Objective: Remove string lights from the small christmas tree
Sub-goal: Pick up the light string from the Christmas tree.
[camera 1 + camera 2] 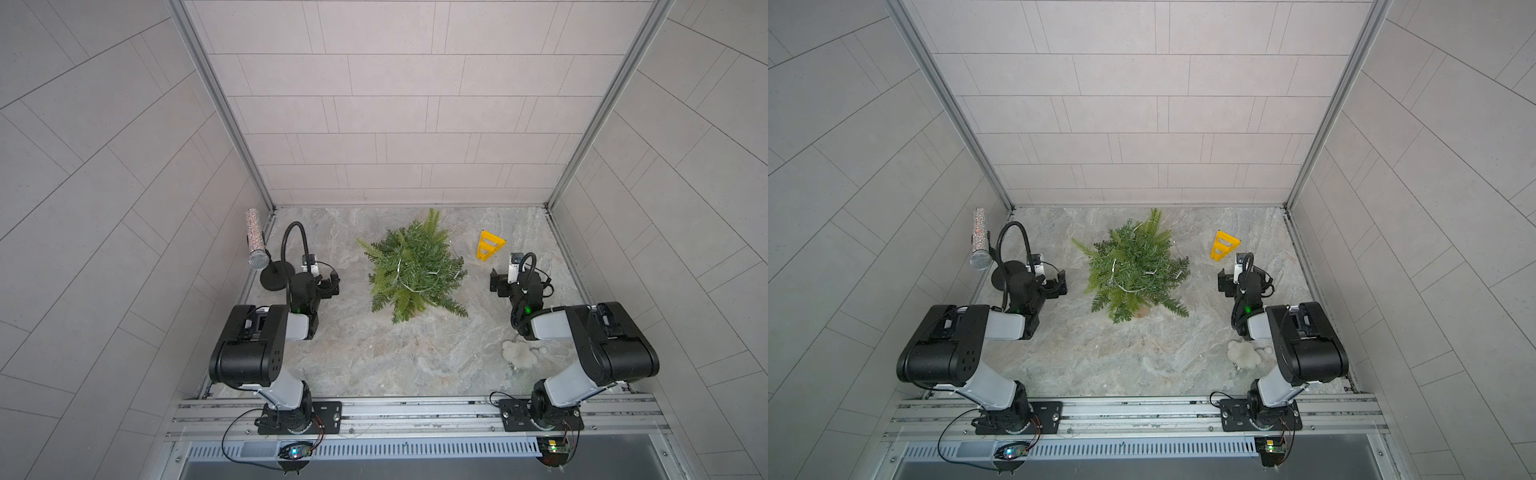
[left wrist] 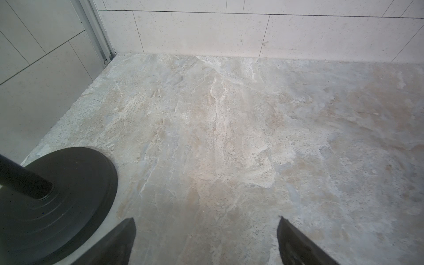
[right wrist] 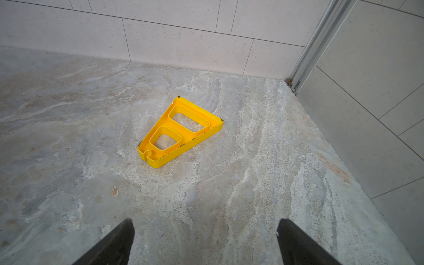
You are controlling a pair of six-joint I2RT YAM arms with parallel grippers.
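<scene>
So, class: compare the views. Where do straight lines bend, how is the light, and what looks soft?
In both top views tile joints on the side walls curve slightly, a wide-angle distortion; the light is flat, the small christmas tree casts barely a shadow, and the string lights are only faint pale threads. Left wrist view: the black stand base is soft-edged. Right wrist view: the yellow triangle is crisp.

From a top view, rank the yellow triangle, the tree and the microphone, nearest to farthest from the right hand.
1. Triangle, just ahead, toward the back wall.
2. Tree, mid-table.
3. Microphone, far left side.
</scene>
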